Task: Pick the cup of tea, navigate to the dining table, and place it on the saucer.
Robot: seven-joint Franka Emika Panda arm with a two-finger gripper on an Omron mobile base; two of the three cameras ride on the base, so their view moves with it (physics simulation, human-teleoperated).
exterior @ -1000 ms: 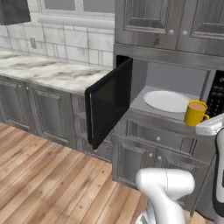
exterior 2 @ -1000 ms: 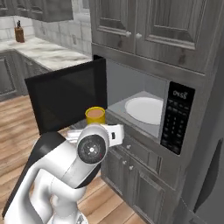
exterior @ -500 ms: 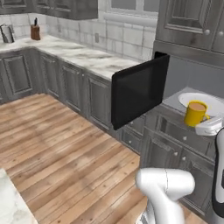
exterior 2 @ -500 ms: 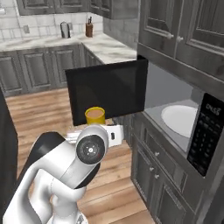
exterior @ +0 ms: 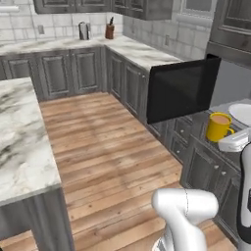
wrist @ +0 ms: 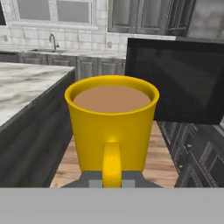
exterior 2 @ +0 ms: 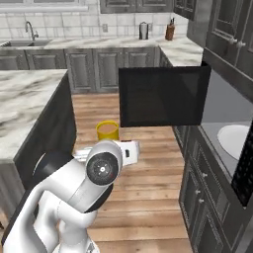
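At nine o'clock in the left base view lies the dining table (exterior: 22, 142), its white, grey-veined marble top running off the left edge above a dark grey base, with bare wooden floor (exterior: 108, 147) between it and the grey cabinets. Along the back wall, toward twelve o'clock, a marble wall counter (exterior: 59, 45) carries a metal kettle (exterior: 84, 31) and a knife block (exterior: 110, 30). Toward two o'clock the black microwave door (exterior: 182, 89) stands swung open, and at three o'clock a large white plate (exterior: 242, 113) rests inside the oven. Just below and left of that plate, the cup of tea (exterior: 218, 126) hangs upright in the air, yellow, brown liquid level at its rim, its handle turned toward the claw (exterior: 230, 143), which is clamped narrow on the handle. From the right base view the same table (exterior 2: 24, 104) fills nine o'clock, the cup (exterior 2: 107, 130) sits near the centre just above the white arm, well apart from the table edge, and the open door (exterior 2: 163, 96) spreads toward two o'clock. Along the hand view the cup (wrist: 111, 124) stands at the centre, handle at six o'clock between the dark finger tips (wrist: 89, 180), the table (wrist: 26, 87) at nine o'clock.
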